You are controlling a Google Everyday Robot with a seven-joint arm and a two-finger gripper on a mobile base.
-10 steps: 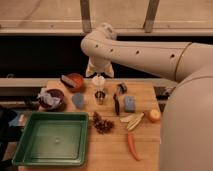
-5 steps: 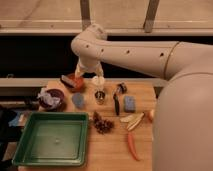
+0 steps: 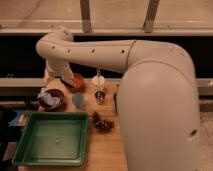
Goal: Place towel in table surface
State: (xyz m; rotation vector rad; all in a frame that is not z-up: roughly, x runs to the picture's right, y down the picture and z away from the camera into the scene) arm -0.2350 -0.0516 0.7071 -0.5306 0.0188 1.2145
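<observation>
Since the towel (image 3: 47, 98) sits bunched inside the purple bowl (image 3: 54, 107) near the far left corner of the table (image 3: 107, 152), it is not on the wood yet, so the task reads as barely begun: reach-and-grasp step. Above and just behind the bowl, at the far left edge, hangs the gripper (image 3: 65, 80), jaws released, nothing in them, probably lined up there to drop onto the cloth from above. Its arm (image 3: 100, 50) arcs in from the right and hides the table's right side. Towel look: pale blue-grey, crumpled, wrinkly folds, heaped up to the bowl rim. It looks soft, so a top fold should pinch easily, though the bowl may drag along on the lift. An orange dish (image 3: 78, 82) is just right of the gripper, and a white cup (image 3: 98, 81) stands further along the far edge. The flat blue-grey piece (image 3: 78, 100) just right of the bowl is not the target. A green tray (image 3: 52, 137) fills the near left corner. Bare wood right of it, by the near edge, looks like a fair drop spot.
</observation>
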